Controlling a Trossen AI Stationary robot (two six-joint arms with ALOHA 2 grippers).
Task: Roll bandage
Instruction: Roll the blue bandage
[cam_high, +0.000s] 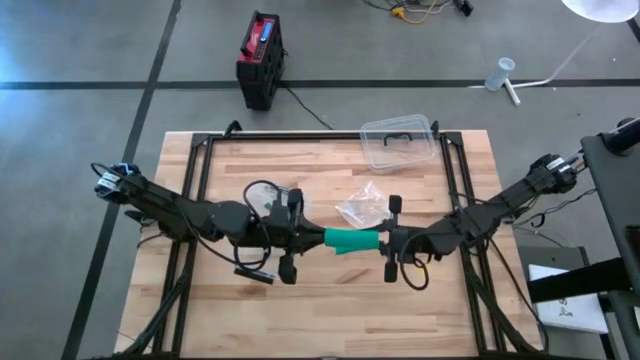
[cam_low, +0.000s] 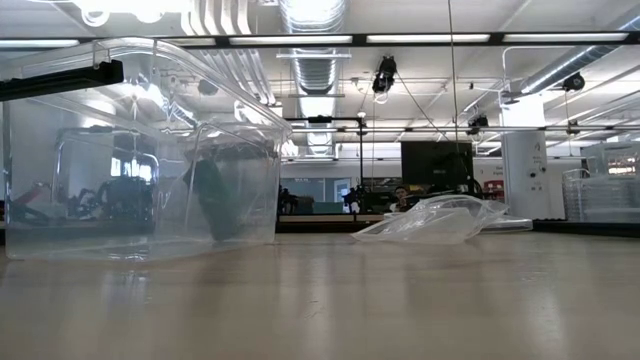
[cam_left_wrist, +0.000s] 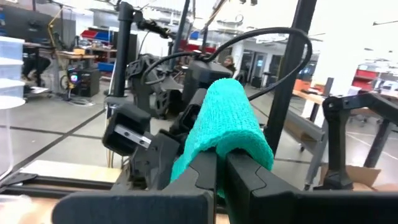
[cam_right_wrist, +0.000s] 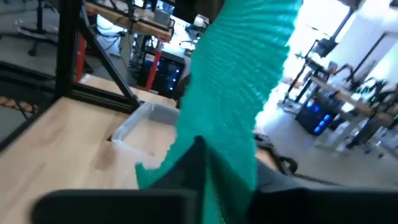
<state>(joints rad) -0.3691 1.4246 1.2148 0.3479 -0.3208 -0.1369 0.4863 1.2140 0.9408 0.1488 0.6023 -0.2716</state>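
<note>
**Both grippers holding the bandage above the table's centre**

The wooden table (cam_high: 330, 310) is filling the middle of the high view. Over its centre, the left gripper (cam_high: 312, 236) and the right gripper (cam_high: 388, 240) are facing each other, with the teal bandage (cam_high: 352, 241) spanning the gap between them. In the left wrist view its fingers (cam_left_wrist: 205, 171) are pinching narrow on the bandage's near end; the right wrist view shows the right fingers (cam_right_wrist: 198, 162) closing tight on the cloth's other end.

To roll well, judged from here, one end should stay anchored while the other turns, keeping the cloth taut and the layers aligned.

A clear plastic container (cam_high: 398, 141) is sitting in the upper centre of the high view, a crumpled clear bag (cam_high: 362, 206) just above the bandage; neither is obstructing the grippers.
</note>
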